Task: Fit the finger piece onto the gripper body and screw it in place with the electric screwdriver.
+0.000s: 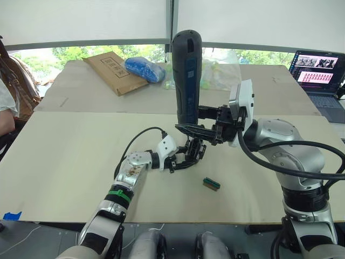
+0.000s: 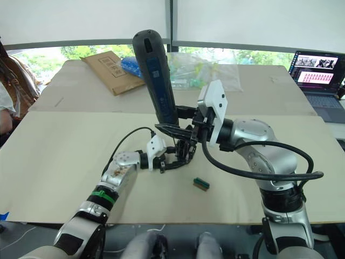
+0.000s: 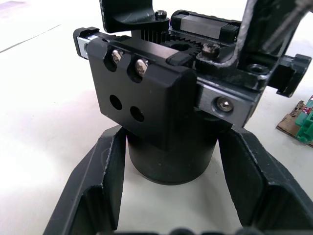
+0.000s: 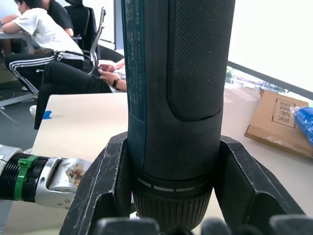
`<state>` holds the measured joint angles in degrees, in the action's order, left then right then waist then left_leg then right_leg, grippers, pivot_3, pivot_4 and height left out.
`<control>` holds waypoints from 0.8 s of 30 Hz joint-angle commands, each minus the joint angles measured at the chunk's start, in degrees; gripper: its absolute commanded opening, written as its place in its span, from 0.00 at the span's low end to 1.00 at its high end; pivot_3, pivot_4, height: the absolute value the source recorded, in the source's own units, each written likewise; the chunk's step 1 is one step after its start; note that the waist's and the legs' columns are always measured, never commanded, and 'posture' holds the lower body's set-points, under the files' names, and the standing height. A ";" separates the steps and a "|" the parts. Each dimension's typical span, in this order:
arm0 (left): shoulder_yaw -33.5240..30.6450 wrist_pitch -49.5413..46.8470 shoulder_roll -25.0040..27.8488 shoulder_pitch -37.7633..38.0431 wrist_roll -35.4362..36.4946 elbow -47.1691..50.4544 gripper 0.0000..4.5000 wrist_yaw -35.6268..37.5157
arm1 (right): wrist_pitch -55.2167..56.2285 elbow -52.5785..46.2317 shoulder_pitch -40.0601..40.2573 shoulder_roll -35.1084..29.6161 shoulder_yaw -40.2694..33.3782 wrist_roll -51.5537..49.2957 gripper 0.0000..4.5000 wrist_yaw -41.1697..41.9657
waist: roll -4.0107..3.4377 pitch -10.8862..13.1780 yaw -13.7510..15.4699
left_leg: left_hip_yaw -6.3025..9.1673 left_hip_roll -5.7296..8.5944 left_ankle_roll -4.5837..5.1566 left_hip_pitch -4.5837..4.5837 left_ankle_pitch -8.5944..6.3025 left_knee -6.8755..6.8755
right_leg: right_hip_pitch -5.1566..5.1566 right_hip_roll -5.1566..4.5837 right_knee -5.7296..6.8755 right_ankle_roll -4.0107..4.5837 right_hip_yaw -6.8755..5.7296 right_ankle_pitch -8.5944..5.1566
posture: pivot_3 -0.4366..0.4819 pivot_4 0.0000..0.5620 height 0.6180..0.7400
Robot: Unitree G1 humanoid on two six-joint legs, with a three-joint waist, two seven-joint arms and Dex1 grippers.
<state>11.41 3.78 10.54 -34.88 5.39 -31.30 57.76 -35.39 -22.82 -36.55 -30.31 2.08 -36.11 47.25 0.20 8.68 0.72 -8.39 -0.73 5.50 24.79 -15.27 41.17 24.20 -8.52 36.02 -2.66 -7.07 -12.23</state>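
Observation:
The electric screwdriver (image 1: 186,75) stands nearly upright, rounded end up, with my right gripper (image 1: 197,128) shut around its lower barrel (image 4: 171,98). Its tip shows below the jaws, just above the gripper body (image 1: 192,151). That black assembly rests on the table with my left gripper (image 1: 179,160) shut on its round base (image 3: 171,161). A black block with two screws (image 3: 142,93) faces the left wrist camera. I cannot tell the finger piece apart from the black parts on top.
A small green block (image 1: 211,184) lies on the table just right of the grippers. At the back are a cardboard box (image 1: 114,72), a blue bag (image 1: 144,68) and clear plastic bags (image 1: 222,67). A laptop (image 1: 318,73) sits far right. A person (image 1: 8,100) is at the left edge.

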 commanded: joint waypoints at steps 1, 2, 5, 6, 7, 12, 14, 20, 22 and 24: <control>0.36 0.96 -0.46 -0.73 0.04 0.91 0.51 -0.29 | 1.40 -1.17 -1.09 -0.12 -1.03 -0.17 0.43 0.09 | 0.00 0.00 0.00 | 0.00 0.00 0.00 0.00 0.00 0.00 | 0.00 0.00 0.00 0.00 0.00 0.00 | 0.48 0.27 0.93; 0.35 0.94 -0.44 -0.71 0.04 0.94 0.51 -0.30 | 1.42 -1.15 -1.07 -0.07 -1.00 -0.11 0.43 0.13 | 0.00 0.00 0.00 | 0.00 0.00 0.00 0.00 0.00 0.00 | 0.00 0.00 0.00 0.00 0.00 0.00 | 0.48 0.27 0.93; 0.33 0.89 -0.39 -0.66 0.04 1.04 0.51 -0.34 | 1.57 -0.99 -1.08 0.16 -0.85 0.21 0.43 0.20 | 0.00 0.00 -0.01 | 0.00 0.00 0.00 0.00 0.00 0.00 | 0.00 0.00 0.00 0.00 0.00 0.00 | 0.48 0.27 0.93; 0.32 0.86 -0.38 -0.63 0.06 1.10 0.51 -0.34 | 1.65 -0.90 -1.10 0.27 -0.77 0.35 0.43 0.24 | 0.00 0.00 -0.01 | 0.00 0.00 0.00 0.00 0.00 0.00 | 0.00 0.00 0.00 0.00 0.00 0.00 | 0.48 0.27 0.93; 0.31 0.85 -0.37 -0.62 0.07 1.13 0.51 -0.35 | 1.71 -0.84 -1.12 0.37 -0.71 0.51 0.43 0.33 | 0.00 0.00 -0.01 | 0.00 0.00 0.00 0.00 0.00 0.00 | 0.00 0.00 0.00 0.00 0.00 0.00 | 0.48 0.27 0.93; 0.26 0.82 -0.31 -0.59 0.08 1.22 0.51 -0.40 | 1.61 -0.64 -1.15 0.32 -0.43 0.68 0.43 0.59 | 0.00 0.00 -0.01 | 0.00 0.00 0.00 0.00 0.00 0.00 | 0.00 0.00 0.00 0.00 0.00 0.00 | 0.48 0.27 0.93; 0.27 0.83 -0.26 -0.43 0.09 1.37 0.51 -0.40 | 1.48 -0.81 -1.01 0.31 -0.37 0.60 0.43 0.56 | 0.00 0.00 -0.01 | 0.00 0.00 0.00 0.00 0.00 0.00 | 0.00 0.00 0.00 0.00 0.00 0.00 | 0.48 0.27 0.93; 0.25 0.81 -0.26 -0.38 0.12 1.49 0.51 -0.44 | 1.55 -0.80 -1.07 0.29 -0.23 0.58 0.43 0.59 | 0.00 0.00 -0.01 | 0.00 0.00 0.00 0.00 0.00 0.00 | 0.00 0.00 0.00 0.00 0.00 0.00 | 0.48 0.27 0.93; 0.28 0.80 -0.30 -0.37 0.12 1.51 0.51 -0.46 | 1.82 -0.77 -1.08 0.28 -0.21 0.74 0.43 0.65 | 0.00 0.00 -0.02 | 0.00 0.00 0.00 0.00 0.00 0.00 | 0.00 0.00 0.00 0.00 0.00 0.00 | 0.48 0.27 0.93; 0.29 0.80 -0.33 -0.36 0.13 1.52 0.51 -0.46 | 2.02 -0.75 -1.09 0.26 -0.19 0.90 0.43 0.69 | 0.00 0.00 -0.01 | 0.00 0.00 0.00 0.00 0.00 0.00 | 0.00 0.00 -0.01 0.00 0.01 0.00 | 0.48 0.27 0.93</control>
<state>11.41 3.78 10.58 -34.87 5.39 -31.29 57.70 -35.38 -21.84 -36.55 -30.06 3.41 -34.86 47.75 0.20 8.68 0.70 -8.38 -0.73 5.49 24.79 -15.27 41.16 24.20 -8.52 36.02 -2.66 -7.06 -12.23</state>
